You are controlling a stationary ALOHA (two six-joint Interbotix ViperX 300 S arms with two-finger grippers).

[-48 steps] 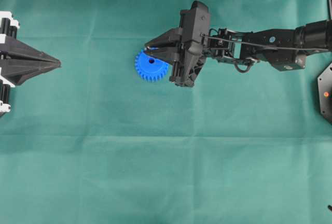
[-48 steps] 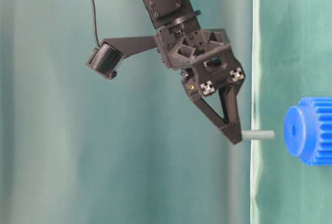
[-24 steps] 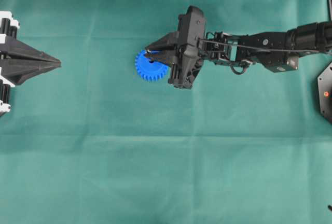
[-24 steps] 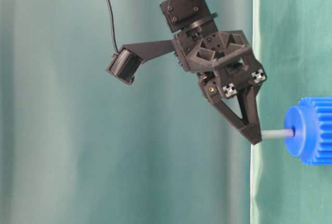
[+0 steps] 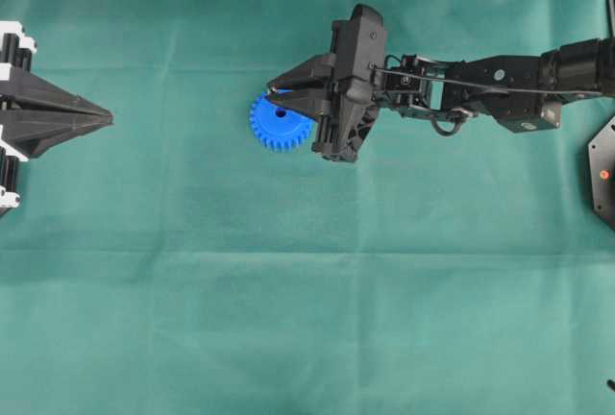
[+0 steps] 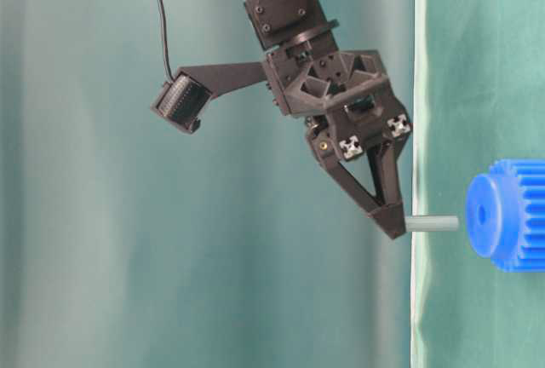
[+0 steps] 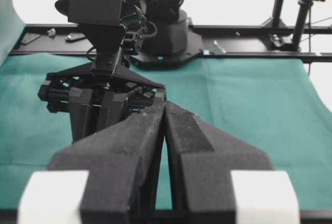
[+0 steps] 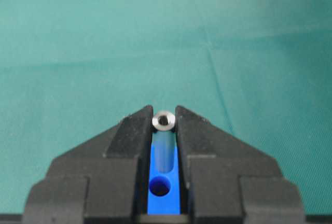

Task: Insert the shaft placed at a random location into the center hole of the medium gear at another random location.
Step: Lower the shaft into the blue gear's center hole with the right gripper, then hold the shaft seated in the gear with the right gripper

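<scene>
You've got one medium gear (image 5: 279,123) with one center hole (image 5: 281,113), one shaft (image 6: 431,224), two grippers: left (image 5: 104,120), right (image 5: 273,86), on one green worktop (image 5: 288,300).

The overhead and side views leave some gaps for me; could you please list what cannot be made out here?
- Shaft: hidden in the overhead view under the right gripper.
- Medium gear: cut off by the right edge in the table-level view; partly covered by the gripper overhead.
- Center hole: whether the shaft lines up with it is unclear; the wrist view looks along the shaft.
- Left gripper: nothing ahead of its shut fingers is visible except the other arm.
</scene>
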